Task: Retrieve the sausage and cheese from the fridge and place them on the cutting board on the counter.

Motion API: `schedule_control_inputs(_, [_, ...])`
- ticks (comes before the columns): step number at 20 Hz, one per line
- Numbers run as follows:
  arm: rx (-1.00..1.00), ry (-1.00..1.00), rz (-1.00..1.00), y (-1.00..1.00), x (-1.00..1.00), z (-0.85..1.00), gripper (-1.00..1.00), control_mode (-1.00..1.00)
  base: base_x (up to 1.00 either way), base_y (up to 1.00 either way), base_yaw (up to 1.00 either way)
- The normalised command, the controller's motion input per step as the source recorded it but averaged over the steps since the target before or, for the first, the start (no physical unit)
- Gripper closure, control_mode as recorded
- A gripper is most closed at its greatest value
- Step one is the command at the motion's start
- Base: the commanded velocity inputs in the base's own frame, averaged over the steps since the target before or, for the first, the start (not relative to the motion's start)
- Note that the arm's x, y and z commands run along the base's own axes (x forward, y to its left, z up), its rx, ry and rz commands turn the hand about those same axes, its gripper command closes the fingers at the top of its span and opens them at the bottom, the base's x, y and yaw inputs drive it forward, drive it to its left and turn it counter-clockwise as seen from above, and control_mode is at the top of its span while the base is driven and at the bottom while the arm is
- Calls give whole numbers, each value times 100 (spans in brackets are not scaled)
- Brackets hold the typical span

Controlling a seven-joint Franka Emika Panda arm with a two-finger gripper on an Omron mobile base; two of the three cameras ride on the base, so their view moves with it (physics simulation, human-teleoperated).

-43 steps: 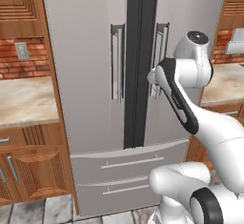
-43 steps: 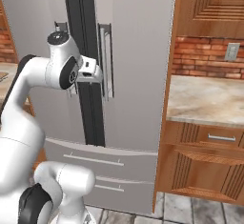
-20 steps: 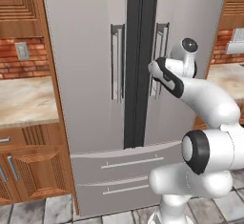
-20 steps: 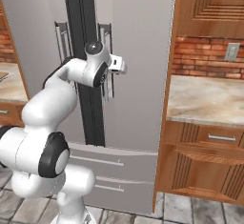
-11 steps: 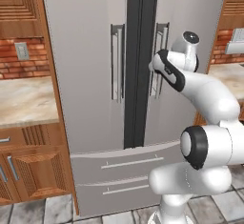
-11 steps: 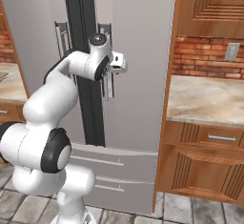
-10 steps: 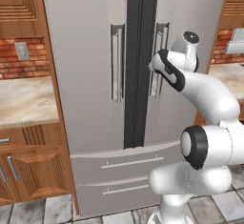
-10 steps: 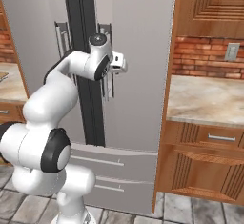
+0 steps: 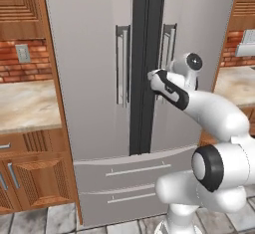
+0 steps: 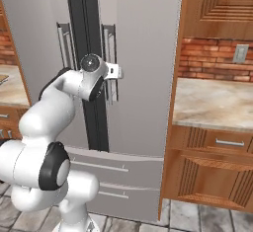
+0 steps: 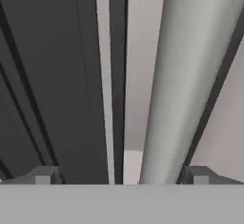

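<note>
Two doors of the fridge [image 9: 99,63] stand shut, with the black strip [image 9: 144,63] running down between them and a vertical bar handle on each. The gripper [image 11: 121,175] is up against the right door, its jaws spread wide, with nothing between them but the right handle [image 11: 183,75], which passes close by the right fingertip [image 11: 198,174]; whether a tip touches the bar I cannot tell. In the left base view the hand [image 9: 158,76] sits at the black strip just beside that handle [image 9: 167,49], about halfway up it. The left handle [image 9: 121,63] is apart from the hand. The counter [image 10: 212,102] runs off from either side of the fridge, under a red brick wall [image 10: 212,58]. Two drawers [image 9: 129,183] lie below the doors. Sausage, cheese and board cannot be seen.
</note>
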Motion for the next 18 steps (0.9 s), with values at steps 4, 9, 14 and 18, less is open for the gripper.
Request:
schedule_control_inputs(4, [3, -12, -2, 15, 66, -7, -100, -100, 0, 0, 0])
schedule_control_inputs(9, [9, 16, 0, -64, 100, 4, -100, -100, 0, 0, 0])
schedule_control_inputs(14, [6, 26, 3, -62, 100, 0, 100, -100, 0, 0, 0])
schedule_control_inputs(18, [0, 15, 11, -3, 46, -1, 100, -100, 0, 0, 0])
